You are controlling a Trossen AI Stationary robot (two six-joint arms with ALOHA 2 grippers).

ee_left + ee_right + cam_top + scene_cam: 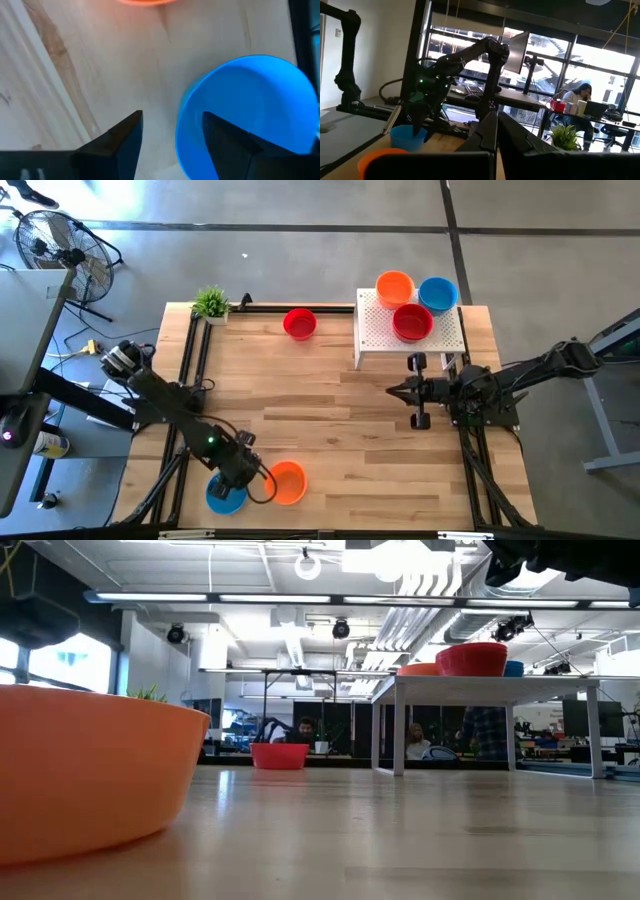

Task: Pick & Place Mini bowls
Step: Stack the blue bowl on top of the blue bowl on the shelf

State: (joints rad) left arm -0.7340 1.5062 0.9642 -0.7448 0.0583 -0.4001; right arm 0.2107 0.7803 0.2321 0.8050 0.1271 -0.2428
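Two fingers of left gripper (172, 140) are held wide, w/ blue mini bowl (250, 115) rim straddled; right gripper (392, 391) is closed mid-table.

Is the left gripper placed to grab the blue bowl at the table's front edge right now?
Probably yes. The left gripper is open, one finger inside the blue bowl and one outside, straddling its rim. Nothing blocks it; the orange bowl sits apart.

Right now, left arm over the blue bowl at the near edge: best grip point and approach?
Pinch the rim wall of the blue bowl, coming straight down. It sits upright and open, and the left gripper already straddles the rim, one finger inside, one outside. Take the side away from the orange bowl.
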